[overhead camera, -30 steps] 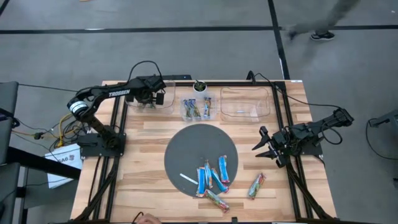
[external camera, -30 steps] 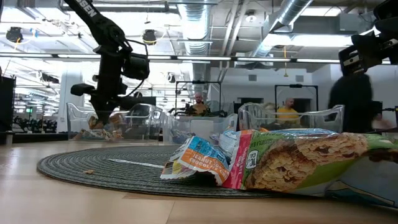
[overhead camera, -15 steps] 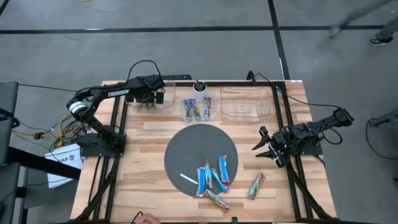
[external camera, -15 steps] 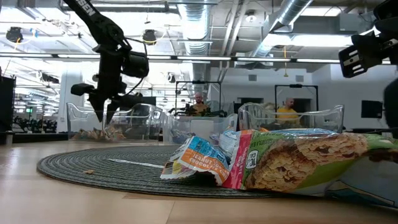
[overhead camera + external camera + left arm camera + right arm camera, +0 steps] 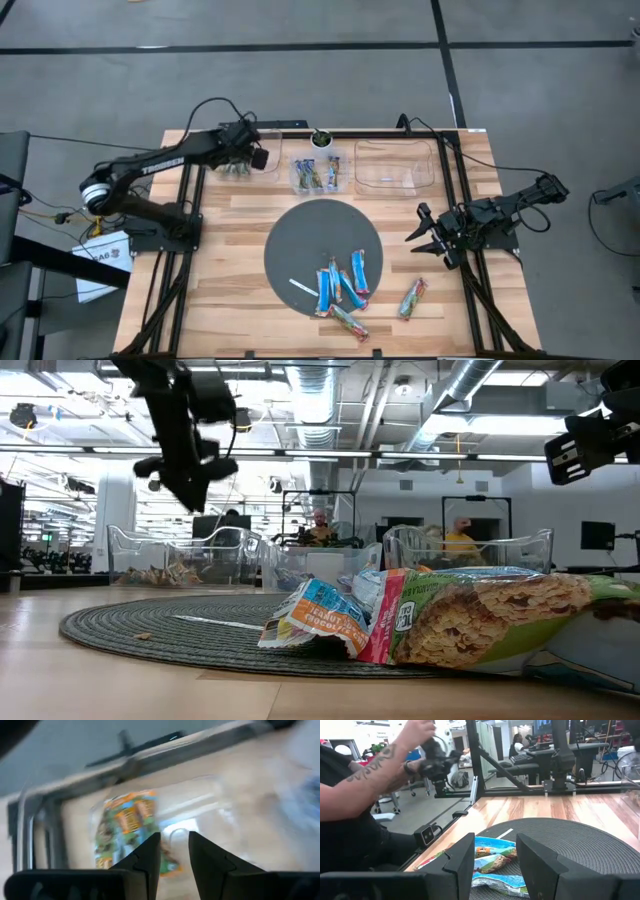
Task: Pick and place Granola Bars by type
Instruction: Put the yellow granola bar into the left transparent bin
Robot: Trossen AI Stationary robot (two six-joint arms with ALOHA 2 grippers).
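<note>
Several blue granola bars (image 5: 340, 285) lie in a cluster on the near part of the round grey mat (image 5: 300, 235), beside a thin white strip (image 5: 302, 287). One green-tan bar (image 5: 412, 298) lies on the wood, right of the mat. Green-orange bars (image 5: 127, 827) lie in the left clear bin (image 5: 262, 168), and blue ones in the middle bin (image 5: 318, 176). My left gripper (image 5: 172, 845) hangs above the left bin, open and empty. My right gripper (image 5: 425, 235) waits at the table's right side, open, with the bars (image 5: 492, 857) ahead of it.
A third clear bin (image 5: 395, 165) stands at the far right of the bin row, with nothing showing in it. Black frame rails run along the table's left and right sides. A person's forearm (image 5: 365, 775) shows in the right wrist view. People stand in the room beyond.
My left gripper has risen straight up out of the left bin, and its arm's elbow has swung toward the table's left. The bars in that bin stay where they were. A person walking beyond the table's far edge has left the high view.
</note>
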